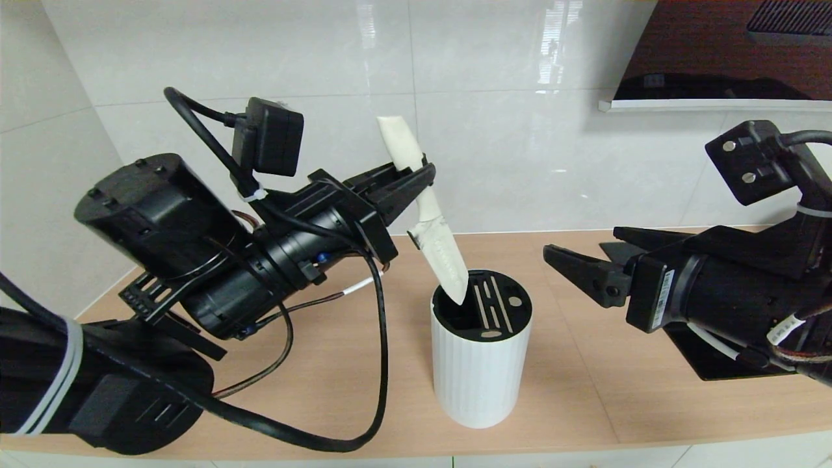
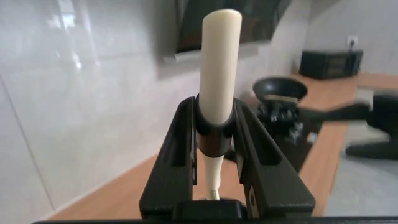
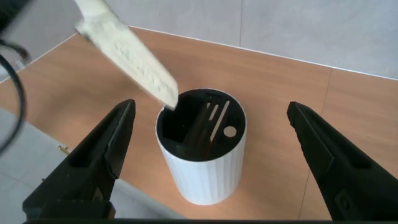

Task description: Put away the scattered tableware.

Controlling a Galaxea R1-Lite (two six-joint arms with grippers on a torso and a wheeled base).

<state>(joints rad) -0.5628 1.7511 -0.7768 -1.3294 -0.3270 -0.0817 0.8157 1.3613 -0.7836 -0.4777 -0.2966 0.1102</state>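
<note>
My left gripper [image 1: 416,179] is shut on the handle of a cream-white knife [image 1: 430,221], held tilted with the blade pointing down. The blade tip sits at the large open compartment of a white ribbed knife holder [image 1: 481,364] with a black slotted top, standing near the counter's front edge. In the left wrist view the knife handle [image 2: 219,68] sticks up between the fingers [image 2: 186,134]. My right gripper [image 1: 578,270] hangs open to the right of the holder, at about the height of its top. In the right wrist view the knife blade [image 3: 134,59] meets the holder [image 3: 202,158] between the wide-spread fingers [image 3: 102,155].
The wooden counter [image 1: 604,364] runs back to a white tiled wall. A black tray-like object [image 1: 708,357] lies on the counter under the right arm. A dark range hood [image 1: 715,58] hangs at the upper right. A black pan [image 2: 280,88] rests farther along the counter.
</note>
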